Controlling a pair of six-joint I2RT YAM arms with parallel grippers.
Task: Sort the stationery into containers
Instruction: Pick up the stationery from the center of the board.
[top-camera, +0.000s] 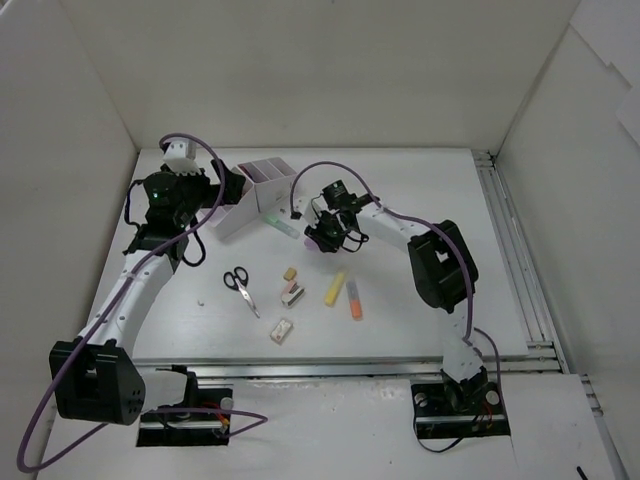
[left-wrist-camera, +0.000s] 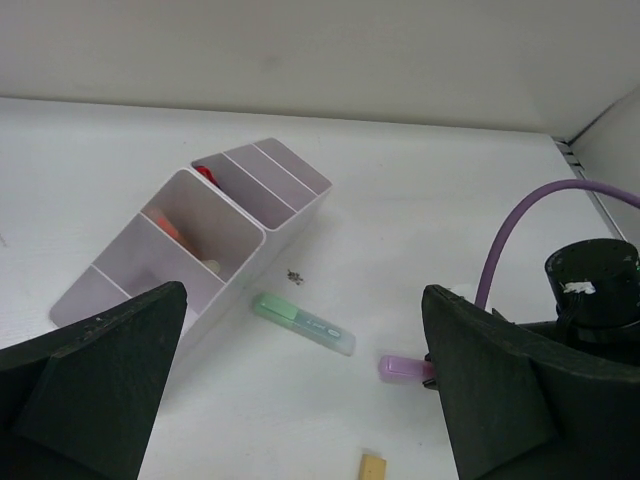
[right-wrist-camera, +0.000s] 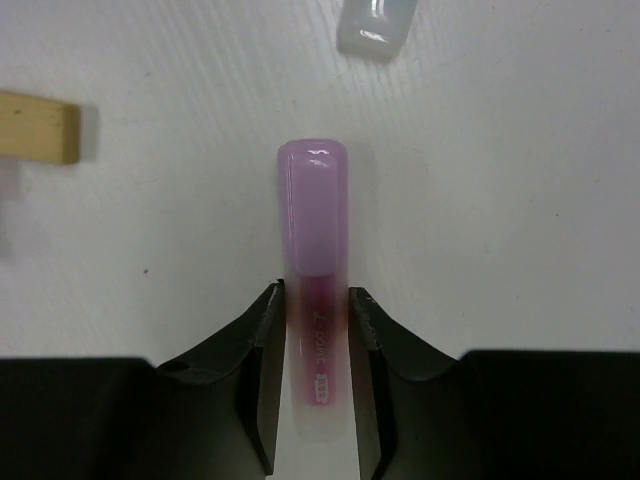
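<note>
Pink highlighter (right-wrist-camera: 313, 230) pinched by right gripper (right-wrist-camera: 315, 300), cap end jutting past fingertips, long axis in line with fingers, low over table (top-camera: 420, 190). Organizer (left-wrist-camera: 265, 235) near, to far-left; green highlighter (left-wrist-camera: 303, 322) between. Left gripper (top-camera: 228, 190) spread wide, empty, beside organizer.

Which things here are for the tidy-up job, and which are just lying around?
For the job: organizer, pink highlighter, green highlighter, yellow highlighter, orange highlighter, scissors, beige block.

Just lying about: tiny dark bit.
</note>
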